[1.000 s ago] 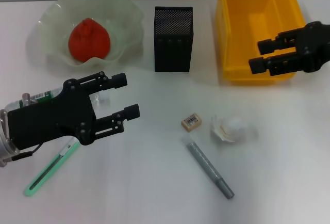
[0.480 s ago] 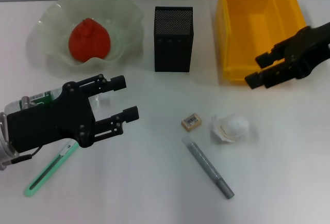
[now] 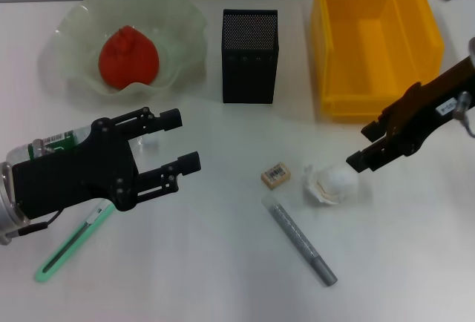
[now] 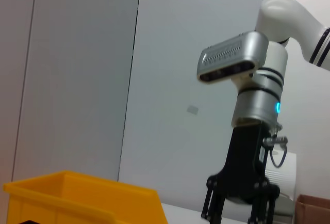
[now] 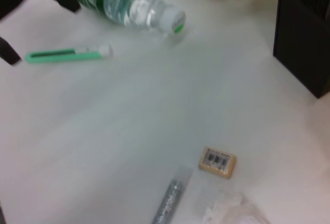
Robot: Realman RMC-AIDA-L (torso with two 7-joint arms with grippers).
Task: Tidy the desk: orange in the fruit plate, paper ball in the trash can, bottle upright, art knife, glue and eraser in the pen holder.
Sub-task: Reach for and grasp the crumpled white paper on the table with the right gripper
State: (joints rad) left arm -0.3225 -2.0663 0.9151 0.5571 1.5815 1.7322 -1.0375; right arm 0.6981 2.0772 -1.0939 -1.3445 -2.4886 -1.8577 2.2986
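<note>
From the head view, the orange (image 3: pixel 128 58) already sits in the fruit plate (image 3: pixel 70 21), so the step in hand looks like the paper ball (image 3: pixel 332 182). The right hand (image 3: pixel 365 153) hovers just beside it, fingers spread, the ball lying loose on the white surface (image 3: pixel 223 277) below the yellow trash can (image 3: pixel 375 40). The left hand (image 3: pixel 178 142) hangs with its fingers apart over the lying bottle (image 3: pixel 52 142), with the art knife (image 3: pixel 73 242) near it. The eraser (image 3: pixel 275 174) and glue (image 3: pixel 300 241) lie between the two hands, and the pen holder (image 3: pixel 249 56) stands behind them.

The left wrist view shows only the trash can's rim (image 4: pixel 77 190) and the right arm (image 4: pixel 247 146) coming down, its fingers pointing at the surface.

In the right wrist view, the bottle (image 5: pixel 124 4) lies on its side, with the art knife (image 5: pixel 67 55), eraser (image 5: pixel 218 161) and glue (image 5: pixel 170 198) spread about; the paper ball (image 5: pixel 227 211) sits at the frame's edge.

Next, I'd judge, the right hand must settle around the ball and pinch it gently, then carry it over the trash can.
</note>
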